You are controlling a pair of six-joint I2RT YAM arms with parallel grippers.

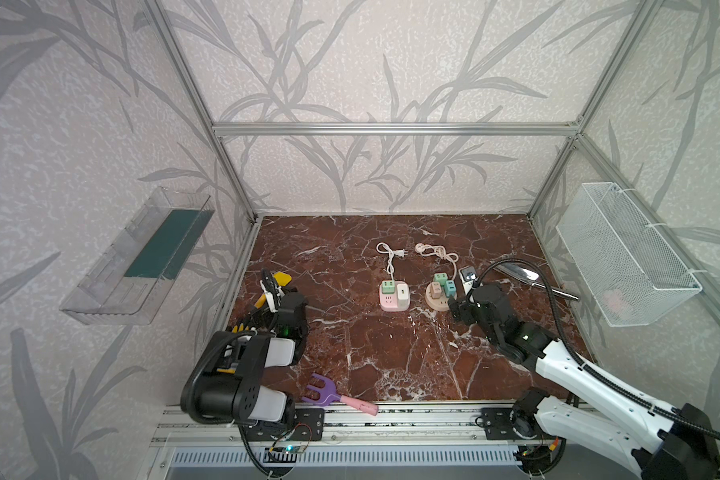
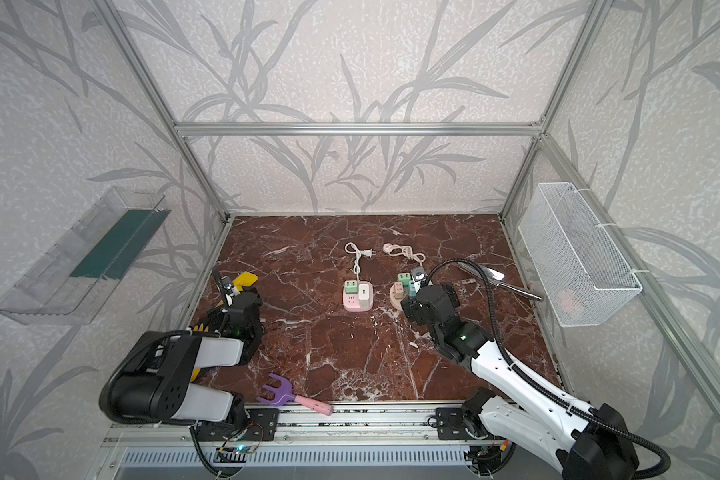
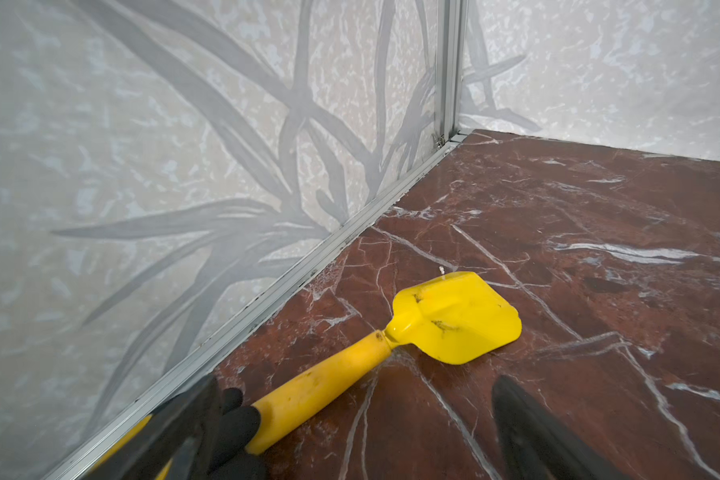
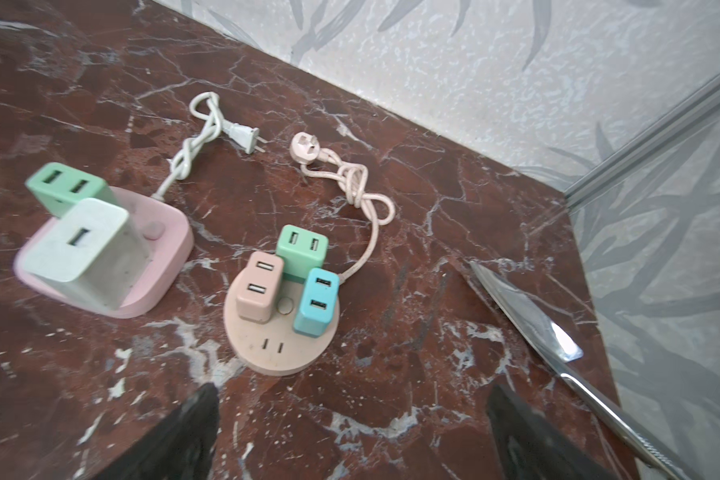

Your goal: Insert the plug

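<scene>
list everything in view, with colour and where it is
power strips: two; pink square, beige round; mid table
usb chargers: five; green, white on pink strip; green, tan, blue on round
corded plugs: two; white two-prong, pink three-prong; loose behind strips
toy shovel: one, yellow, left wall
toy rake: one, purple, pink handle, front edge
trowel: one, silver, right side
shelf: one, clear, left wall
basket: one, white mesh, right wall
table: one, red-brown marble
claws: two, black, open; left claw by shovel, right claw before round strip

Blue plug [image 4: 316, 301] upright in round tan pwr strip [image 4: 292, 358].
</scene>
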